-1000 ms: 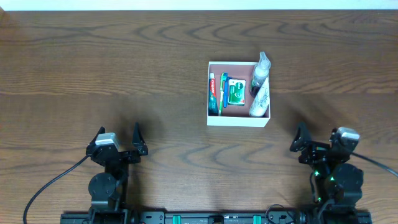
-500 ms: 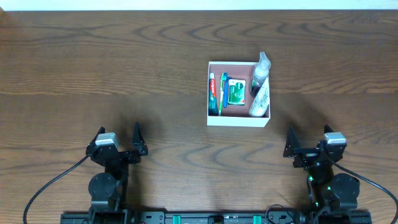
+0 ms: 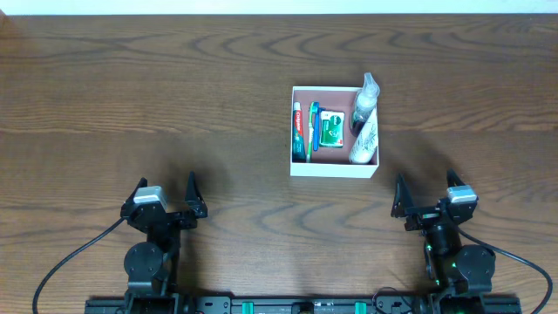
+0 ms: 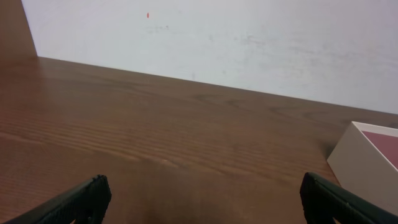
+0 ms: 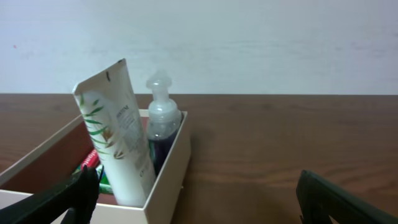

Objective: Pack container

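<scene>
Inside the white container [image 3: 335, 168]: toothpaste [image 3: 297, 131], green packet [image 3: 330, 130], white tube [image 3: 364, 144], dark bottle [image 3: 366, 94]; left pincer [image 3: 166, 186] and right pincer [image 3: 425, 186] wide.

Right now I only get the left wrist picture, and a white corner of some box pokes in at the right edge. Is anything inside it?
Observer: Yes. The container holds a toothpaste tube, lying along its left wall.
Operator: Anything taller in there?
Observer: A white lotion tube stands tilted on the right side, next to a clear pump bottle.
Operator: And what is the other hand doing?
Observer: The right hand is open and empty, on the near side of the container and apart from it.
</scene>
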